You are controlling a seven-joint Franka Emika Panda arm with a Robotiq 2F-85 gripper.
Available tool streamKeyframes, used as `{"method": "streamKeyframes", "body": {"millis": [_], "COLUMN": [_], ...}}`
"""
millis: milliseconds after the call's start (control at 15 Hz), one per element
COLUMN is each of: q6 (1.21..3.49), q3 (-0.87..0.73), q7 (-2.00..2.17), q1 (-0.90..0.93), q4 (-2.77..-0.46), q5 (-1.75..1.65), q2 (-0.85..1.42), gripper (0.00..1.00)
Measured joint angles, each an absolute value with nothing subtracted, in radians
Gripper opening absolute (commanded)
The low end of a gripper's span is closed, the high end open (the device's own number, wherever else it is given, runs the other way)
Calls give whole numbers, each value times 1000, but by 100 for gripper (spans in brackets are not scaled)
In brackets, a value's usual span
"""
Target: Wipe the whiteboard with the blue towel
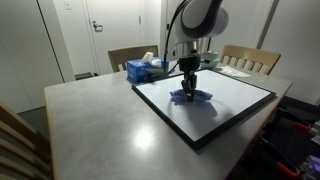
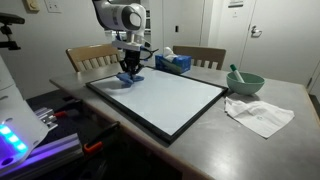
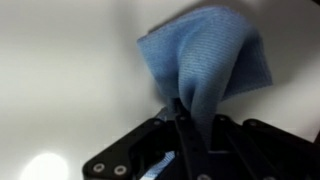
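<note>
Your blue towel lies bunched on the whiteboard, nearer the middle than the corner closest to the tissue box. The gripper points straight down onto it, its jaws pressed together on a fold of the cloth. In the wrist view the blue towel fans out from between the fingers against the white surface. The whiteboard lies flat on the grey table, and the tissue box sits just past its edge. In an exterior view a green bowl and a crumpled white cloth rest on the table, beside the whiteboard but apart from it.
</note>
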State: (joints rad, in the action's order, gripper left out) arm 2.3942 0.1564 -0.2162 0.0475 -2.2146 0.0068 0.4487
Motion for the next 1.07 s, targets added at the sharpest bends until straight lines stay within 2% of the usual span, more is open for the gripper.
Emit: {"method": "streamKeyframes", "body": {"millis": [400, 800, 867, 1067], "q6": [2336, 2392, 2415, 2449], "q3": [202, 241, 248, 251], "q7": [-69, 25, 27, 34], "q1": [94, 126, 127, 133], "q4": [-2160, -2114, -2111, -2112], "q5": [152, 329, 353, 364], "q2": [489, 533, 537, 538], "gripper": [4, 4, 16, 16]}}
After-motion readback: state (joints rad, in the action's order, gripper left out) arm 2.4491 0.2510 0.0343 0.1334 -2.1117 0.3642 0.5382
